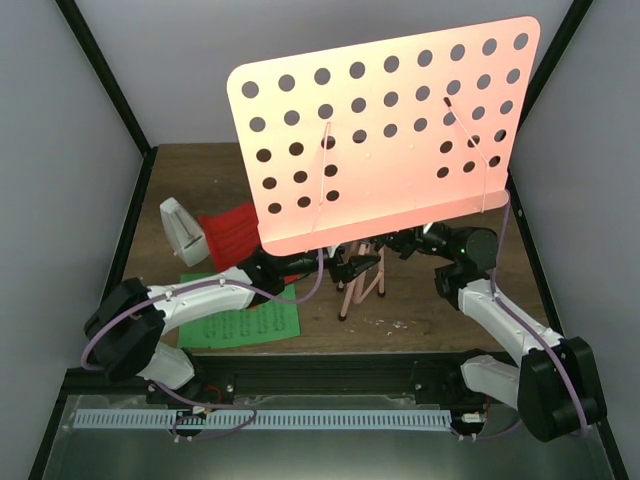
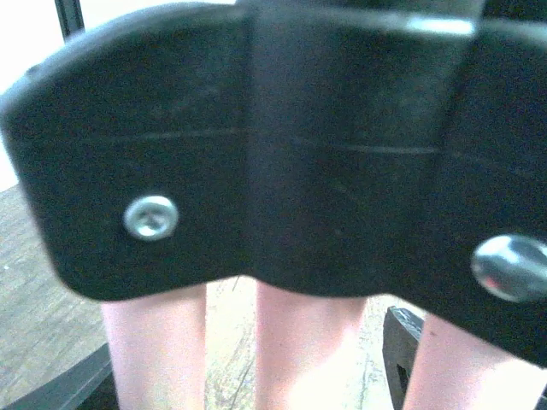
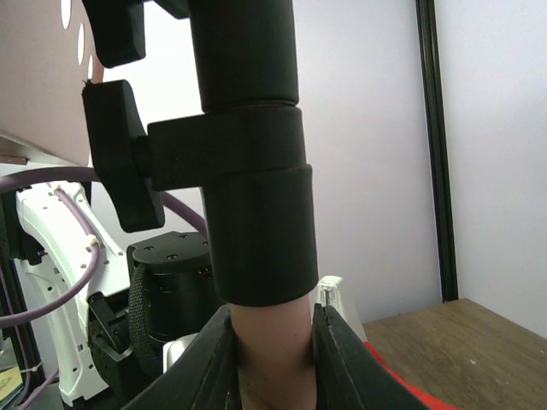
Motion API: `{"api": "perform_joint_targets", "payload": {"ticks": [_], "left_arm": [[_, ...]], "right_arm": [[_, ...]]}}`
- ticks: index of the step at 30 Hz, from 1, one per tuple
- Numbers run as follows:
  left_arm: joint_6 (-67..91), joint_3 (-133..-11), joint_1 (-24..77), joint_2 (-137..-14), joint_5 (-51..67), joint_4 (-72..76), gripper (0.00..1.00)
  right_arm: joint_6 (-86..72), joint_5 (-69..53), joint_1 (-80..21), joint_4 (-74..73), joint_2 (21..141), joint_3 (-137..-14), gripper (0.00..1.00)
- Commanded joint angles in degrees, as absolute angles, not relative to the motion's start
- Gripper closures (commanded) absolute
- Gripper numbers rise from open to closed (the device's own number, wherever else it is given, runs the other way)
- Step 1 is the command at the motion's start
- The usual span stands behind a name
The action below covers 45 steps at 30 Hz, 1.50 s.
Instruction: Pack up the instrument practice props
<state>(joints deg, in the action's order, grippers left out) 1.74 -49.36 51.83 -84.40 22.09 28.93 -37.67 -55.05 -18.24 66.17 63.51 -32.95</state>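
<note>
The pink music stand stands upright mid-table, its hole-dotted desk (image 1: pixel 385 140) hiding most of the post. My right gripper (image 1: pixel 400 243) is shut on the pink post (image 3: pixel 272 342) just under the black collar (image 3: pixel 256 213). My left gripper (image 1: pixel 352 268) is low at the tripod; in its wrist view the black leg hub (image 2: pixel 282 154) fills the frame, and three pink legs (image 2: pixel 154 350) stand in front of its partly open fingers (image 2: pixel 402 350). The white metronome (image 1: pixel 182 232) stands at the left, red pages (image 1: pixel 232 232) beside it. A green page (image 1: pixel 245 322) lies flat by the left arm.
Dark frame posts and grey walls close in the wooden table (image 1: pixel 420 320) on three sides. A purple cable (image 1: pixel 310 285) loops off the left arm near the stand's legs (image 1: pixel 360 285). The two arms face each other closely under the desk.
</note>
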Motion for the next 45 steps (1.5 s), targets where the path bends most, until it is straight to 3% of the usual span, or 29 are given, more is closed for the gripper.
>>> {"api": "perform_joint_targets", "payload": {"ticks": [1,5,11,14,22,33,35,39,45], "left_arm": [[3.5,-49.8,51.9,-85.8,23.6,32.6,0.39],[3.1,-50.2,51.9,-85.5,22.0,31.4,0.54],[2.5,-50.4,51.9,-82.5,19.6,29.7,0.56],[2.3,-49.5,52.0,-81.3,19.1,30.2,0.52],[3.8,-48.0,52.1,-83.5,19.3,31.7,0.3],[5.3,-49.2,52.5,-88.8,21.4,34.0,0.24],[5.7,-49.3,52.8,-89.5,21.4,35.0,0.27],[7.2,-49.2,52.9,-89.9,20.8,36.0,0.48],[9.6,-48.1,52.9,-85.7,19.6,32.8,0.6]], "right_arm": [[-40.9,-54.7,-19.1,61.1,61.0,-33.4,0.99],[-40.4,-54.3,-19.0,59.4,59.5,-34.1,0.99],[-40.6,-53.6,-19.0,58.3,57.6,-36.8,0.99],[-40.8,-52.7,-19.1,58.2,57.0,-37.5,0.99],[-41.4,-51.5,-19.5,57.9,56.7,-35.5,0.99],[-40.7,-51.4,-19.5,53.9,55.3,-35.1,0.99],[-40.2,-51.0,-19.5,52.5,54.6,-35.2,0.99],[-39.0,-49.1,-19.4,49.4,53.0,-35.4,0.99],[-33.5,-47.2,-19.5,39.7,53.5,-41.1,0.99]]}}
